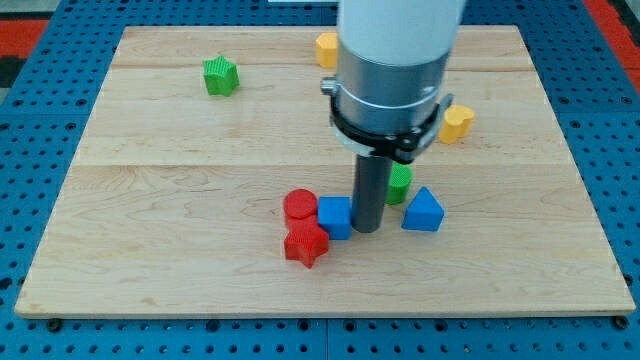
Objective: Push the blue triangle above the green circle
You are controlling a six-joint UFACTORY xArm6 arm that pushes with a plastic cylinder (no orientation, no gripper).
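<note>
With no hand on the rod, my tip (pixel 367 228) sits just left of the blue triangular block (pixel 423 211), which lies below-right of the half-hidden green circular block (pixel 400 184), so I judge the next push must circle underneath.

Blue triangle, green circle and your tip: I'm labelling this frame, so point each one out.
blue triangle (pixel 423 211), camera view, front face.
green circle (pixel 400 184), camera view, visible right part.
my tip (pixel 367 229), camera view, rod's very end.
</note>
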